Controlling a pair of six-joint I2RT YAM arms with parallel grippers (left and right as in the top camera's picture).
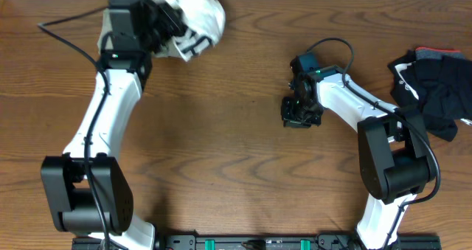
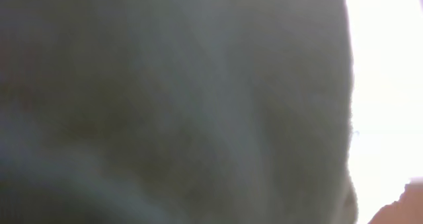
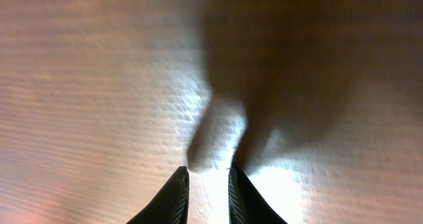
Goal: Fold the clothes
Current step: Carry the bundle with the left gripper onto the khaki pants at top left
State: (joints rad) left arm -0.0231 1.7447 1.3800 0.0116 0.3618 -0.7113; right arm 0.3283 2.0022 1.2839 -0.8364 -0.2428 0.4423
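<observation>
White T-shirt (image 1: 198,12): held up in a bunch above the far edge of the desk (image 1: 221,139), on the left side. Its black block print shows on the lower fold.
Left gripper (image 1: 167,23): holding the shirt up, well above the desk. The jaws are clenched, apparently on a fold of the fabric, though from overhead the fingertips are buried in the cloth.
Left wrist view: filled by blurred pale cloth close to the lens, so the grasp itself cannot be made out.
Right gripper (image 1: 299,116): points down over bare wood, right of the desk's centre. The jaws are slightly parted, with a narrow gap between the fingertips (image 3: 177,187) and nothing in it.
Black bundle (image 1: 436,88): crumpled at the right edge of the desk, well apart from both grippers, with a red strip along its far side.
</observation>
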